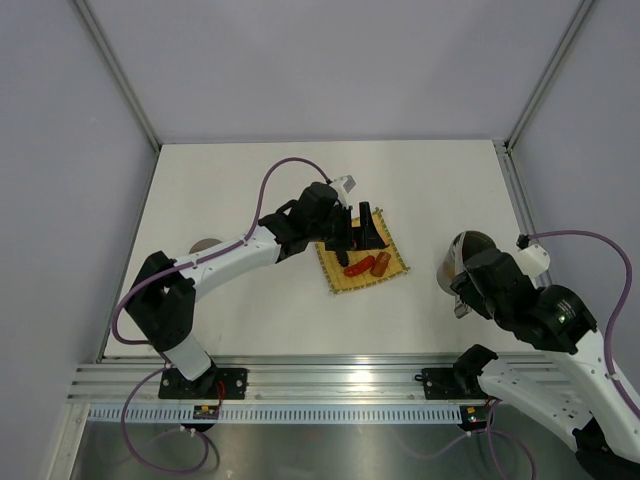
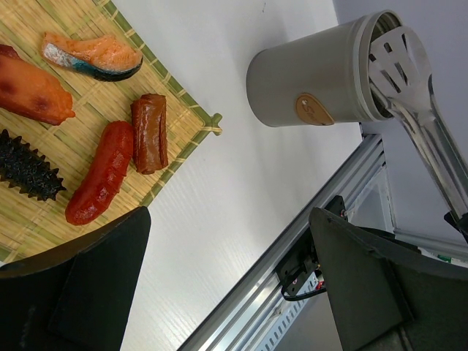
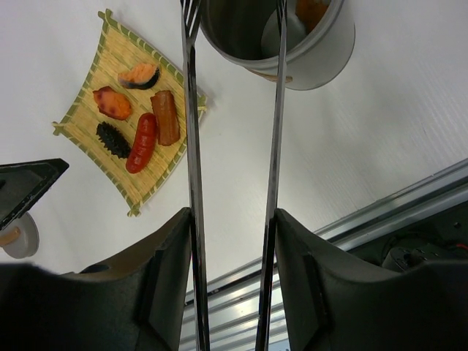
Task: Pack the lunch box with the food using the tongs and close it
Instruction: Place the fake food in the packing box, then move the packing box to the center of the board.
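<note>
The grey lunch box [image 1: 463, 256] stands upright right of the mat, open, with an orange piece [image 3: 314, 10] inside. My right gripper [image 3: 234, 213] is shut on the tongs [image 3: 193, 146], one finger pressed on each silver arm. The tongs' tips reach into the box mouth [image 2: 398, 66] and stand apart. Several food pieces lie on the yellow woven mat [image 1: 362, 262]: a salmon slice [image 2: 91, 55], a red sausage [image 2: 102, 183], a brown roll [image 2: 150, 131], a dark spiky piece [image 2: 29, 172] and an orange chunk [image 2: 29, 88]. My left gripper [image 2: 228, 216] hangs open over the mat's back part, holding nothing.
The shallow round lid [image 1: 205, 244] lies on the table just behind the left forearm, also seen as a grey lid [image 3: 18, 238] in the right wrist view. The aluminium rail [image 1: 330, 375] runs along the near table edge. Grey walls enclose the sides and back.
</note>
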Robot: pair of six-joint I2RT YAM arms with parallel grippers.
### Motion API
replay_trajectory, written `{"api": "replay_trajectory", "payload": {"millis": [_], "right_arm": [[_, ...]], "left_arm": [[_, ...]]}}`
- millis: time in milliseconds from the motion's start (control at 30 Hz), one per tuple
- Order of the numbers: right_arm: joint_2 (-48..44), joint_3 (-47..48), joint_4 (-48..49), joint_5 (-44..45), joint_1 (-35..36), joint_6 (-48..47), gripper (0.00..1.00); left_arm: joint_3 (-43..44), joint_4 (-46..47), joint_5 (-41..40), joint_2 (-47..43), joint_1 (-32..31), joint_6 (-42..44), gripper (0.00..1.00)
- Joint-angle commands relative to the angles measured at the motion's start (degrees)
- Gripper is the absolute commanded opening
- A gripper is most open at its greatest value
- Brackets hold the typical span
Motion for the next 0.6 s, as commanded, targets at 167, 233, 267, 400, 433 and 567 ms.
{"api": "replay_trajectory", "payload": {"millis": [167, 233, 267, 400, 433, 567], "right_arm": [[1.17, 1.25, -14.86, 1.87, 0.39, -1.08, 0.26], [0.99, 0.72, -14.07, 1.34, 0.39, -1.26, 0.13], [0.90, 0.63, -13.81, 1.25, 0.39, -1.35, 0.10], [1.51, 0.46, -12.05, 0.29, 0.39, -3.10, 0.03], [1.78, 0.28, -11.70, 0.02, 0.39, -3.45, 0.02], [3.62, -1.21, -7.84, -1.82, 0.39, -5.39, 0.00]], "left_arm": [[0.58, 2.88, 1.24, 0.03, 0.23, -0.41, 0.94], [0.58, 2.79, 1.24, 0.03, 0.23, -0.41, 0.94], [0.58, 2.79, 1.33, 0.20, 0.23, -0.41, 0.94], [0.50, 2.97, 1.24, 0.11, 0.32, -0.50, 0.94], [0.50, 2.97, 1.41, 0.11, 0.32, -0.50, 0.94], [0.58, 2.88, 1.15, -0.06, 0.23, -0.32, 0.94]]}}
